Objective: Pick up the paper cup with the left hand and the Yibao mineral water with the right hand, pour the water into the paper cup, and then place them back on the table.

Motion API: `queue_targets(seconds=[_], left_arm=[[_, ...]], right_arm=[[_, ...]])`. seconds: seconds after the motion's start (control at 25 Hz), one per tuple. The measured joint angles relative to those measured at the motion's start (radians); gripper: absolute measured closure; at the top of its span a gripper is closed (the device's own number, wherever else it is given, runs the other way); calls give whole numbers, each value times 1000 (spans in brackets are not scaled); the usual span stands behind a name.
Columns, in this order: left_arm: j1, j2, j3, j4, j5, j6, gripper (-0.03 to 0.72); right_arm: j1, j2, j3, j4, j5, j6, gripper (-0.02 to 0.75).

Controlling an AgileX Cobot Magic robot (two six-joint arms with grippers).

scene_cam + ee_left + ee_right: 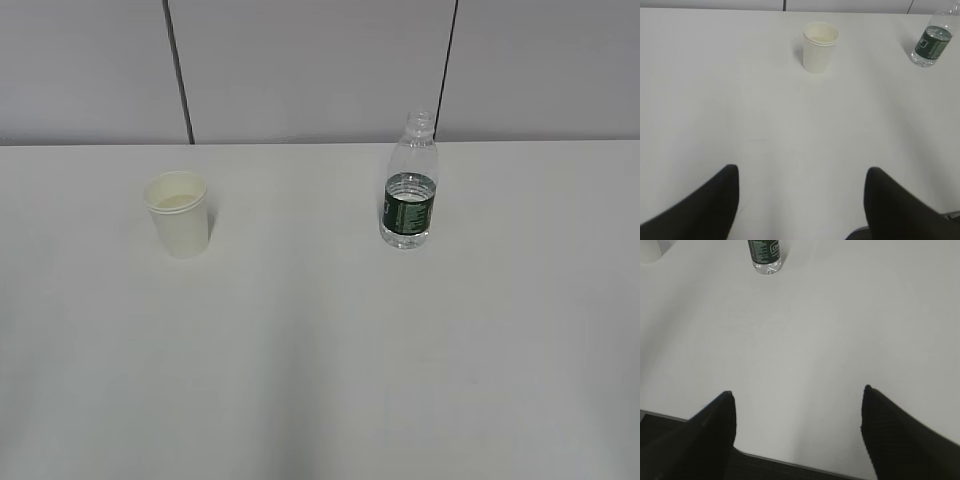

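From my remote seat, nearest to me in the left wrist view are the two black fingers of the left hand (pixel 800 172), spread wide apart with only bare table (pixel 790 130) between them; it has hold of nothing. The right wrist view shows the same for the right hand (pixel 797 392): its dark fingers stand wide apart over the near edge of the white tabletop, gripping nothing. Neither arm appears in the exterior view.

Farther out, on the left side of the table, the paper cup (pixel 178 214) stands upright, cream-white, tapered, rolled rim up. Inside I see a pale surface below the rim, possibly liquid, though the view is too soft for me to be sure. From the left wrist it sits far ahead, slightly right of centre.

Well apart from it, to the right and a little farther back, the Yibao mineral water (pixel 409 185) stands upright, clear plastic with a dark green label band and an uncapped neck. Behind the table's far edge runs a grey panelled wall (pixel 300 70) with two dark vertical seams.
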Motion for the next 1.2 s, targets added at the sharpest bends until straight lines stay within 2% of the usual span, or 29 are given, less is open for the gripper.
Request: queue_targets(seconds=[1.2], left_arm=[[0, 0, 1, 0, -1, 0, 240]], right_arm=[[0, 0, 0, -3, -5, -6, 165]])
